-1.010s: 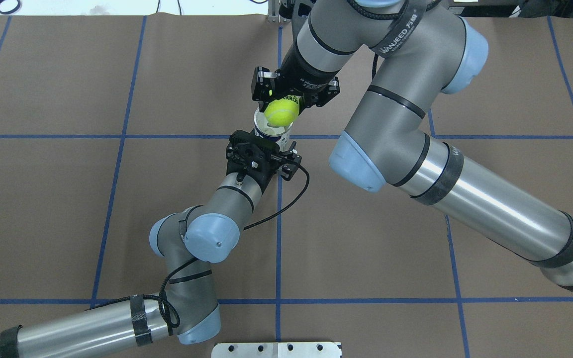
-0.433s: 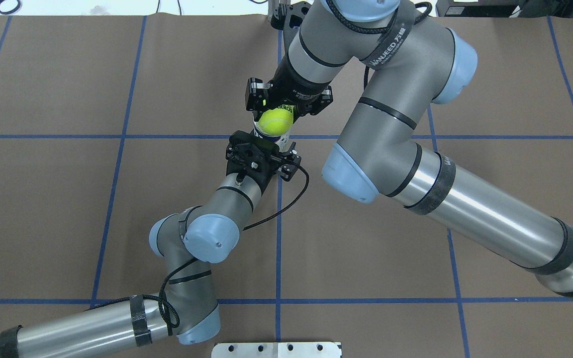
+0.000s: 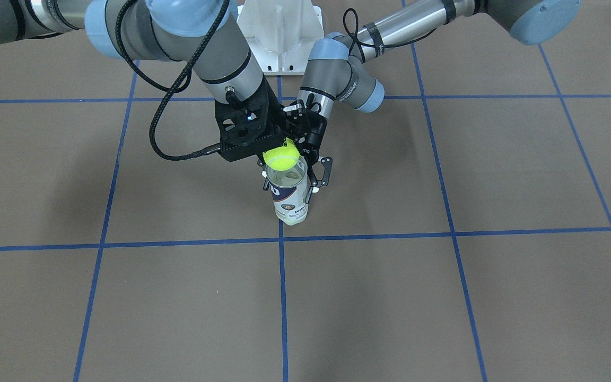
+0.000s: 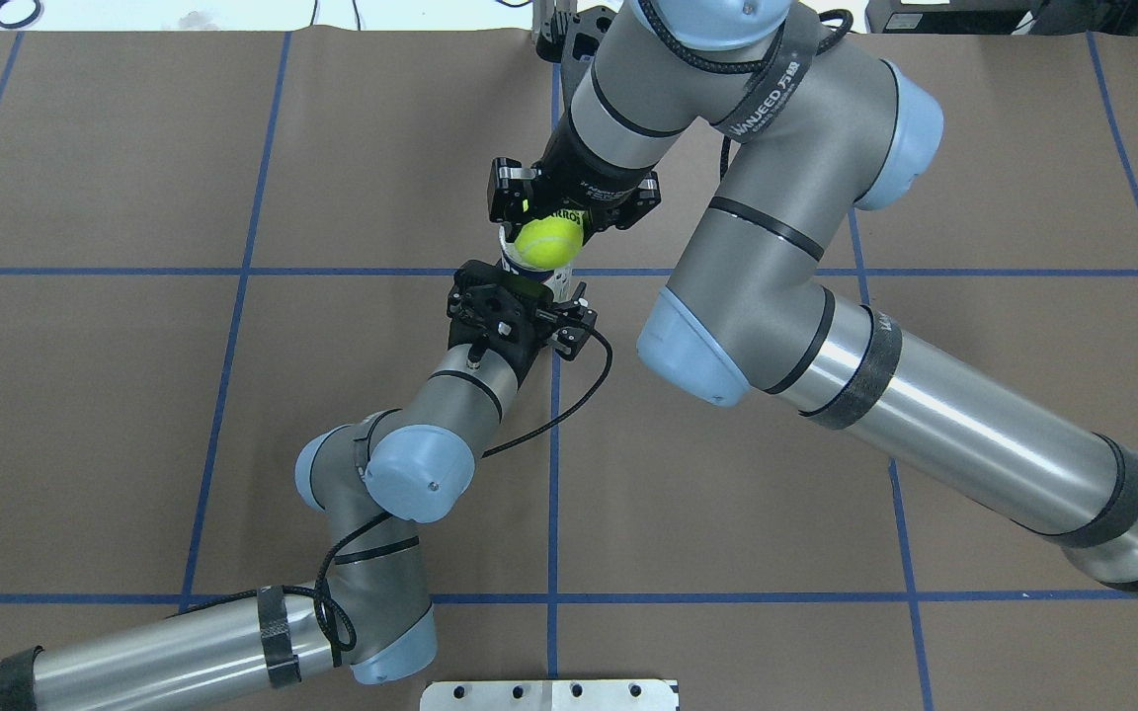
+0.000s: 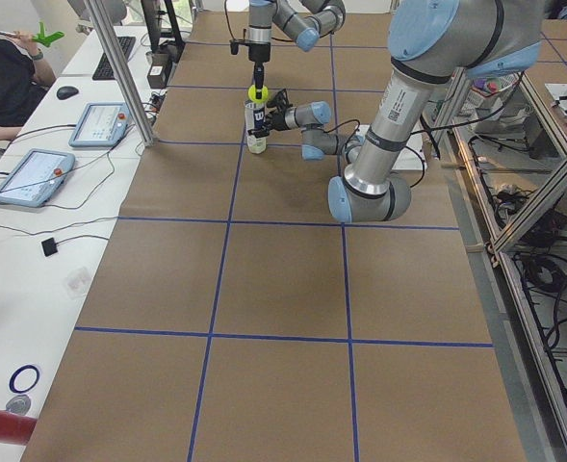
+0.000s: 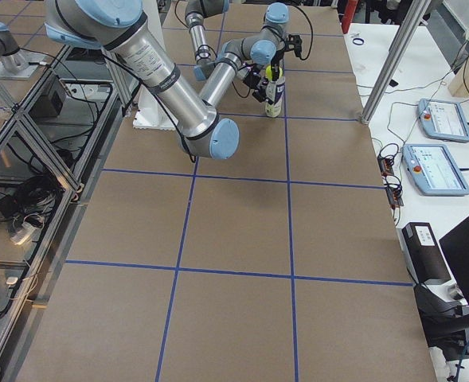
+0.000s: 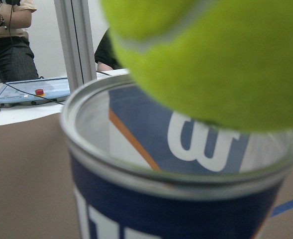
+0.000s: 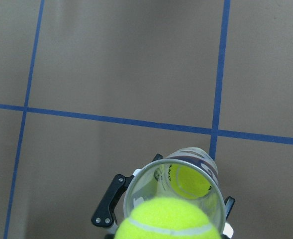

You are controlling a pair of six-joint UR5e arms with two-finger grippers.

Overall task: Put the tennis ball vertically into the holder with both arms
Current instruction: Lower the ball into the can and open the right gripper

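Observation:
The holder [image 3: 289, 196], a clear can with a white and navy "W" label, stands upright on the brown table. My left gripper [image 3: 295, 180] is open around the holder's upper part from the side. My right gripper [image 4: 549, 219] is shut on a yellow-green tennis ball [image 4: 547, 240] and holds it straight over the holder's open mouth. In the left wrist view the ball [image 7: 211, 55] hangs at the holder's rim [image 7: 136, 169]. In the right wrist view a second ball [image 8: 188, 180] lies at the bottom of the holder [image 8: 141, 184], below the held ball [image 8: 168, 221].
A white pedestal [image 3: 281, 32] stands at the robot's base. A metal plate [image 4: 549, 694] lies at the near table edge. Tablets [image 5: 100, 123] and cables lie on a side table where a person sits. Blue tape lines cross the brown table [image 4: 134, 395].
My right gripper has barely moved with the ball, which is still over the holder's mouth. My left gripper and the holder have stayed put.

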